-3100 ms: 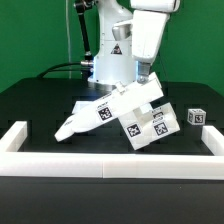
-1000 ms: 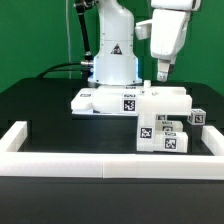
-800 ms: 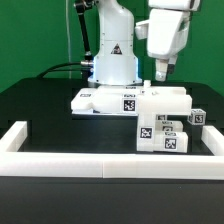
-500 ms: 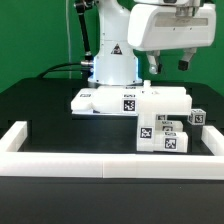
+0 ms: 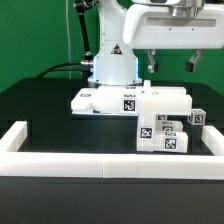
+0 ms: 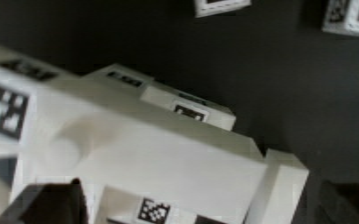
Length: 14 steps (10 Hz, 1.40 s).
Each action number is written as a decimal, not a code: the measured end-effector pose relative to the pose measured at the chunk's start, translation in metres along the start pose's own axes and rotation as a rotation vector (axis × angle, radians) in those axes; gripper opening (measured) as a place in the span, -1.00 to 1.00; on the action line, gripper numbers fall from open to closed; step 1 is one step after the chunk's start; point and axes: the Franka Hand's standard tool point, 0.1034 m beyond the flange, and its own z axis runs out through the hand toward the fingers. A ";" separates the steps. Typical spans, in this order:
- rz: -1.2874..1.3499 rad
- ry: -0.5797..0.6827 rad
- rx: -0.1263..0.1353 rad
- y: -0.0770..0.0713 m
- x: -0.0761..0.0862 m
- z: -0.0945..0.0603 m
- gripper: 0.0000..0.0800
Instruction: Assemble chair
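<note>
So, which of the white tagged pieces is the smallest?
The little cube at the exterior view's far right: one tag fills its face, while the chair parts beside it are much bigger.

End effector (image 5: 171,64) high, pointing down, jaws wide apart.

place: robot lab | cues: green backdrop (image 5: 25,40); black table (image 5: 40,105); white border rail (image 5: 80,165)

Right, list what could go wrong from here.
1. The tool hangs open right above the chair. If it comes down off-centre, a finger could strike the chair's top and shift it.
2. A small loose tagged part sits close by the chair on the exterior view's right. A sideways nudge could knock it away, perhaps out of easy reach.
</note>
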 end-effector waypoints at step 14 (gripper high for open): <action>0.021 0.074 0.056 -0.078 -0.053 0.056 0.62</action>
